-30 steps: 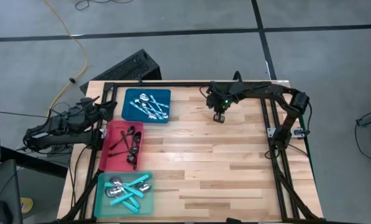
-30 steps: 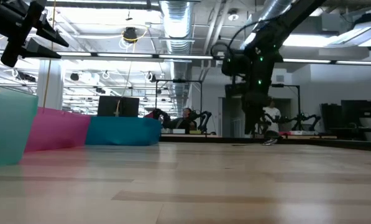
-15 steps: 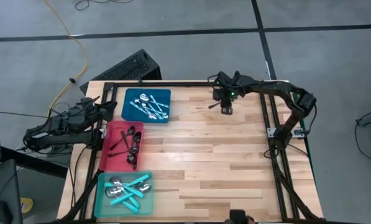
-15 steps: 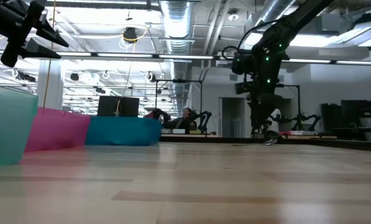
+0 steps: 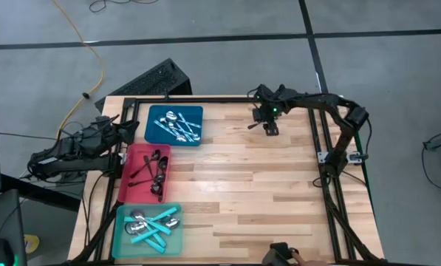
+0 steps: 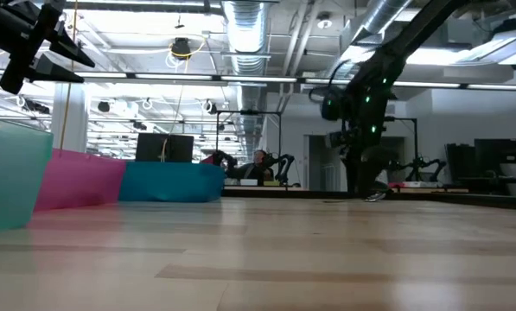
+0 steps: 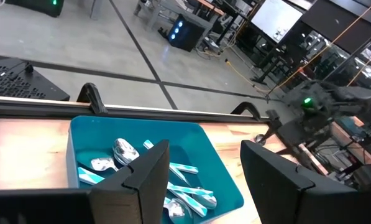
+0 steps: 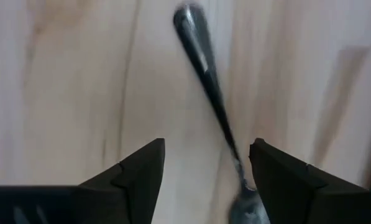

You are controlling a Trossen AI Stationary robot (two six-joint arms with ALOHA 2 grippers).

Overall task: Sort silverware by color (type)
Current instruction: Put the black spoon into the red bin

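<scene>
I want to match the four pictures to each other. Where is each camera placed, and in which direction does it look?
High view: above the table, looking straight down; shows both arms, three trays and one spoon by the right end effector.
Low view: at table-top height, looking level into the room; right arm hangs down.
Left wrist view: on the left arm, looking past its fingers at the blue tray.
Right wrist view: on the right arm, looking down at the spoon between open fingers.
Shared: high and left wrist views both show the blue tray.

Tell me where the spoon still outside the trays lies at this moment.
In the high view the loose spoon lies on the bare wood near the table's far edge, right of the blue tray, directly beneath the open right gripper.
</scene>
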